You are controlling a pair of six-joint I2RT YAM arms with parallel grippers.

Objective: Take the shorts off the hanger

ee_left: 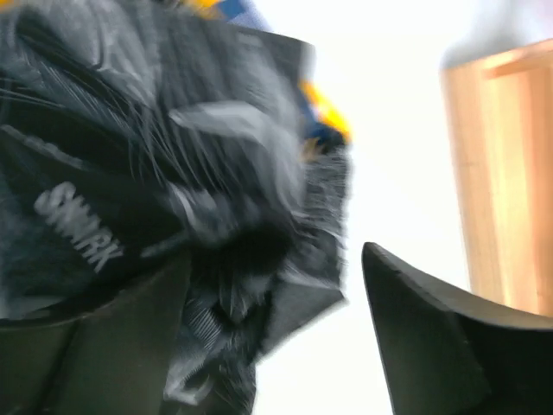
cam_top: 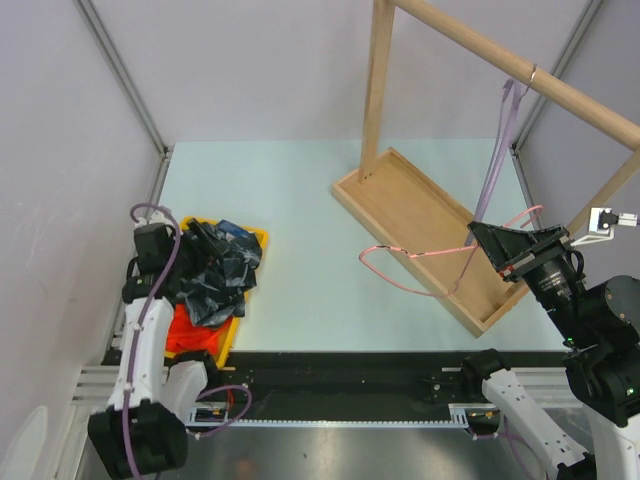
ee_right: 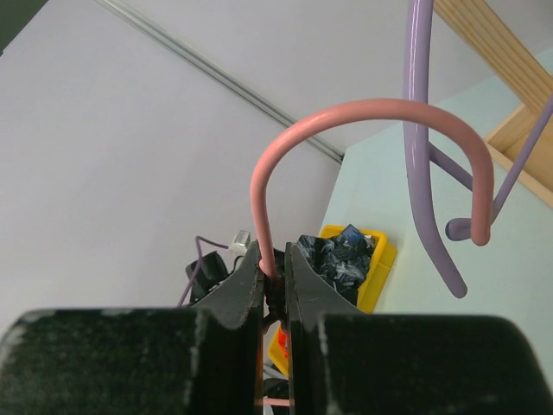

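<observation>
2 shorts: dark (cam_top: 215, 270), orange (cam_top: 195, 335); 2 hangers: pink (ee_right: 371, 105), purple (ee_right: 417, 86); 1 bin (cam_top: 258, 238); 1 rack (cam_top: 378, 90).

The bin (cam_top: 256, 238) sits at 8 o'clock on the table (cam_top: 300, 190). Inside it, the upper shorts (cam_top: 215, 270) lie over the lower shorts (cam_top: 190, 335). The rack tray (cam_top: 410, 215) sits at 2 o'clock. The first hanger (cam_top: 495, 160) hangs from the rail (cam_top: 520, 72) above the tray. The second hanger (ee_right: 380, 105), clamped in the right gripper (ee_right: 275, 264), overhangs the tray's 9 o'clock edge.

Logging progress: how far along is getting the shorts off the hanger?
Done: dark shorts and orange shorts lie in the yellow bin; the pink hanger is bare. In hand: the right gripper is shut on that hanger, the left gripper open by the pile. Left: probably just setting the hanger down.
</observation>
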